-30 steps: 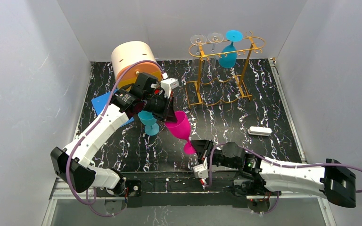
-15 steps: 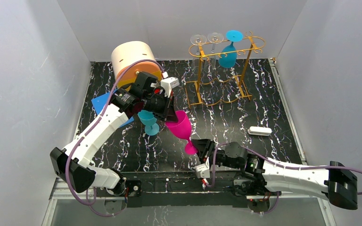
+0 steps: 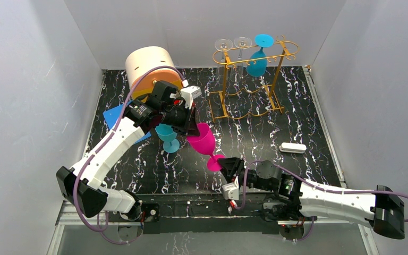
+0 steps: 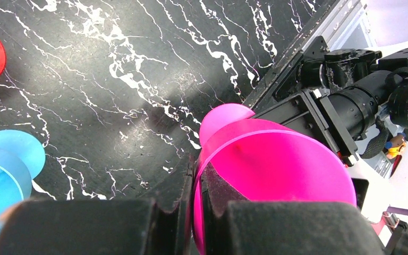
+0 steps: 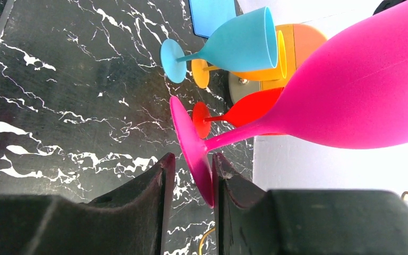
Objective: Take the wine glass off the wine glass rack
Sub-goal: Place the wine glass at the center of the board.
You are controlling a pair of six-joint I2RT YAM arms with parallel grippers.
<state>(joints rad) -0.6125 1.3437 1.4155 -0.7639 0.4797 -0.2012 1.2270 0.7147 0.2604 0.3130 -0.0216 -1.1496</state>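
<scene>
overhead view of a black marbled table with two white robot arms reaching in from the bottom edge. at the upper right of centre stands a gold wire rack. a blue glass hangs from it upside down, beside two clear glasses.

in the middle of the frame a pink wine glass is off the rack and tilted in the air, its foot pointing toward the lower right. the left gripper pinches the rim of its bowl, fingers tight on the wall. the right gripper straddles the foot. in its wrist view the fingers stand a little apart on either side of the pink disc, with no firm clamp showing.

another blue glass stands on the table just left of the pink one.

the main step looks done, since the pink glass is free of the rack. what seems left is setting it upright on the table and letting go.
</scene>
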